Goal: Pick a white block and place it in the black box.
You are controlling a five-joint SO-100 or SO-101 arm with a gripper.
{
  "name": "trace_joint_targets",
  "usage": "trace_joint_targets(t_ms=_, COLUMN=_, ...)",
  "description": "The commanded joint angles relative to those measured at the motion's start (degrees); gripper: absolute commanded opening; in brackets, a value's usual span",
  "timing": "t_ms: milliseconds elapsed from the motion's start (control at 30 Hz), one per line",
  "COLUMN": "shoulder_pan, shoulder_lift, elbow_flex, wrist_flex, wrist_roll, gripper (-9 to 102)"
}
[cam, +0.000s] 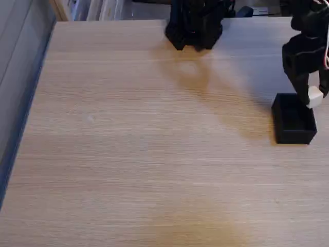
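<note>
The white block (314,96) is being let go by the opening gripper (312,98) just above the black box's (294,129) far right rim (judged light, rigid, best pinched across flat opposite faces), to drop inside.

Cut off at the right edge
The claw (312,98) runs past the right edge; its fingers partly cover the white block (315,96).

The table (144,154) looks like pale wood — matt, with fine straight grain. The black box (294,123) at right is matt; the white block (314,96) looks smooth — plastic-like.
</note>
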Motion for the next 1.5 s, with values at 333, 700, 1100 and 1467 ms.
trace_joint_targets(t_ms=333, shoulder_pan=8.09, shoulder_lift=15.73, elbow_flex=10.90, wrist_flex=-0.44, wrist_roll=-3.69, gripper=4)
trace_joint_targets(t_ms=700, shoulder_pan=21.88, shoulder_lift=52.82, elbow_flex=51.50, wrist_flex=-5.98, wrist_roll=-16.44, gripper=0)
trace_joint_targets(t_ms=1100, shoulder_pan=36.21, shoulder_lift=88.95, elbow_flex=86.31, wrist_flex=7.21, wrist_roll=-29.36, gripper=0)
trace_joint_targets(t_ms=1467, shoulder_pan=35.07, shoulder_lift=96.77, elbow_flex=89.91, wrist_flex=11.51, wrist_roll=-24.35, gripper=0)
